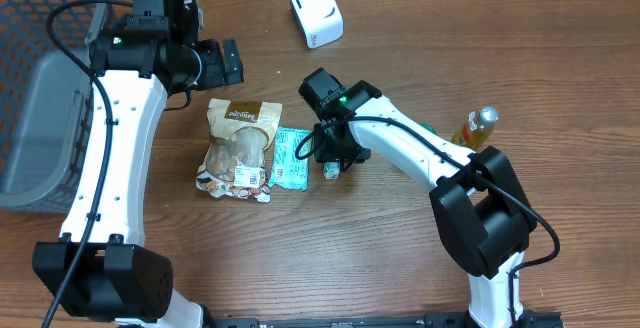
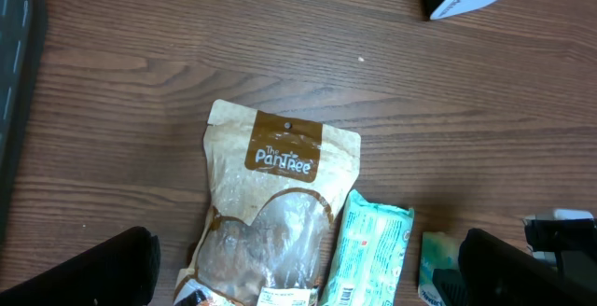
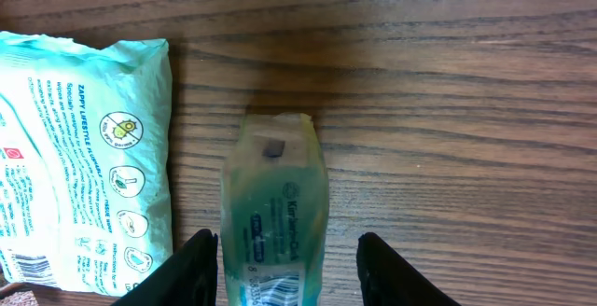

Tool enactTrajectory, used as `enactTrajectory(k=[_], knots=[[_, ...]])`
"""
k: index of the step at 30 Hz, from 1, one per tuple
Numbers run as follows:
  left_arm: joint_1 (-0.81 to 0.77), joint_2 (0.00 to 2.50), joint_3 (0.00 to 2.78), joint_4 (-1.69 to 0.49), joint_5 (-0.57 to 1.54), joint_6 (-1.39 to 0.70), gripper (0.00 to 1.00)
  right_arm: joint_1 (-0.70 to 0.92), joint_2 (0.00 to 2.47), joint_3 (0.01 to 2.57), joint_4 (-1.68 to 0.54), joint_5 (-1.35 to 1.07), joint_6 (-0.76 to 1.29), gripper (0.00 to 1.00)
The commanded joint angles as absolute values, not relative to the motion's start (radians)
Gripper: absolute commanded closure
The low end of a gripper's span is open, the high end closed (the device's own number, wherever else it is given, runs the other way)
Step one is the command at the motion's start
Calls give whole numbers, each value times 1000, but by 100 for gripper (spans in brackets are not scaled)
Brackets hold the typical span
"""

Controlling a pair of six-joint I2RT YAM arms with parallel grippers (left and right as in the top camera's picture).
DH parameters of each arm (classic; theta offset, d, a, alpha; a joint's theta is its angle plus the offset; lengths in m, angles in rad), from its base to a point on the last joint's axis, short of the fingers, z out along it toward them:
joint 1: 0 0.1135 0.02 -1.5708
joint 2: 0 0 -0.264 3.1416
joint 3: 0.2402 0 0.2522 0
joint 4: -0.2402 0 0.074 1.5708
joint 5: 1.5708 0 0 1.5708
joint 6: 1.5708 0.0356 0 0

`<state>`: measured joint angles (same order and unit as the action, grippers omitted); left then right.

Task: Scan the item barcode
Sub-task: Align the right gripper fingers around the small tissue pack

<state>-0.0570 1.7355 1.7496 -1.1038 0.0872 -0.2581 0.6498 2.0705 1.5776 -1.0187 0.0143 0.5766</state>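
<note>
**Straddling the small teal sachet**

I am holding my right gripper (image 3: 287, 243) over the small teal sachet (image 3: 275, 194), with the fingers half-spread on either side of it. 1 finger is sitting right against its edge and the other is standing just clear. The sachet is lying flat on the table (image 1: 400, 258), at 3 o'clock of the teal wipes pack (image 1: 291, 158), and its barcode (image 3: 270, 289) is showing at the end nearest my wrist. The white scanner (image 1: 316, 12) is standing at 12 o'clock, well apart. My left gripper (image 2: 306, 250) is hanging wide open above the brown pouch (image 2: 275, 213), gripping nothing.
</note>
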Motion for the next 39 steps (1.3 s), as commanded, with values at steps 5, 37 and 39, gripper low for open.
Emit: enactTrajectory(k=[5, 37, 39], knots=[[-54, 1737, 1763, -1103, 97, -247, 0, 661, 2082, 1570, -1005, 14, 580, 59], [-54, 1737, 1763, -1103, 97, -247, 0, 661, 2089, 1570, -995, 23, 580, 58], [-54, 1737, 1763, -1103, 97, -247, 0, 661, 2089, 1570, -996, 22, 580, 58]])
